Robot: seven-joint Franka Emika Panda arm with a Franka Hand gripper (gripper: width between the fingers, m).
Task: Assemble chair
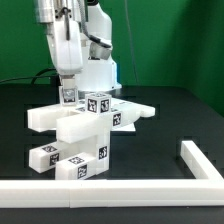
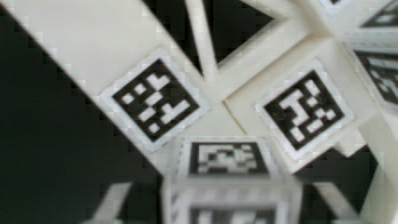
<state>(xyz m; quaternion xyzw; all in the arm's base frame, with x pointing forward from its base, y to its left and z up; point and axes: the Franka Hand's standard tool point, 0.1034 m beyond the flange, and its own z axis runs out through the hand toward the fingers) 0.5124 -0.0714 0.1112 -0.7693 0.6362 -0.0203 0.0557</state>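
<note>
The chair (image 1: 88,128) is a cluster of white blocky parts with black-and-white tags in the middle of the black table; a flat panel sticks out to both sides and cube-ended pieces stand below and on top. My gripper (image 1: 68,93) reaches down onto its upper part at the exterior view's left. In the wrist view the gripper (image 2: 222,205) straddles a small tagged white piece (image 2: 224,160), with the blurred fingers closed on both sides of the piece, holding it. Two larger tagged faces (image 2: 160,97) lie beyond it.
The long white L-shaped border rail (image 1: 150,185) runs along the table's front and turns back at the exterior view's right (image 1: 200,158). The robot's white base (image 1: 98,60) stands behind the chair.
</note>
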